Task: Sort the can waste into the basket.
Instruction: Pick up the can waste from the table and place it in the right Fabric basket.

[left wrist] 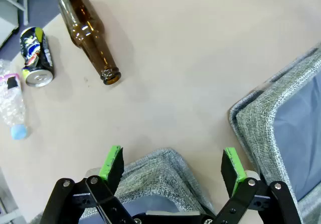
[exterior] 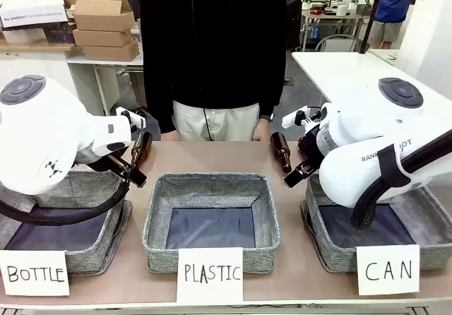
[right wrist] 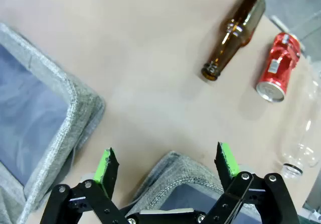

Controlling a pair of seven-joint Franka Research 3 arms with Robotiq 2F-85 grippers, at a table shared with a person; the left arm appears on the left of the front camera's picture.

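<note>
Since both cans are thin sheet metal, I judge them light, smooth, quick to roll and easy to crush. Each is best taken across the middle of its barrel, one pad on either side, with a gentle squeeze.

Front view: the CAN basket [exterior: 332, 255] sits at the robot's right behind its handwritten sign [exterior: 387, 269], with the PLASTIC basket [exterior: 159, 237] in the middle and the BOTTLE basket [exterior: 106, 241] at the left. The right arm [exterior: 374, 159] hangs over the CAN basket, the left arm [exterior: 42, 135] over the BOTTLE basket. Beyond the baskets, the right-hand brown bottle [exterior: 281, 151] lies on the bench [exterior: 212, 156] in front of the person [exterior: 212, 46].

Left wrist view: the left pincer [left wrist: 171, 159] stands wide apart and grips nothing, hovering over a corner of what I take to be the BOTTLE basket [left wrist: 165, 169]. The black-blue can [left wrist: 35, 56] lies on its side on the bench well beyond it, between the left-hand brown bottle [left wrist: 90, 33] and a crumpled clear plastic bottle [left wrist: 12, 103], close to both.

Right wrist view: the right pincer [right wrist: 165, 162] is likewise spread wide and empty, above a corner of what I take to be the CAN basket [right wrist: 175, 176]. The red can [right wrist: 277, 68] lies on its side, looking dented, just beside the right-hand brown bottle [right wrist: 235, 33] and near another clear plastic bottle [right wrist: 301, 128]. Neither can is in the basket yet. With neighbours this close, the pads need to slip down into narrow gaps without nudging the can into a roll.
</note>
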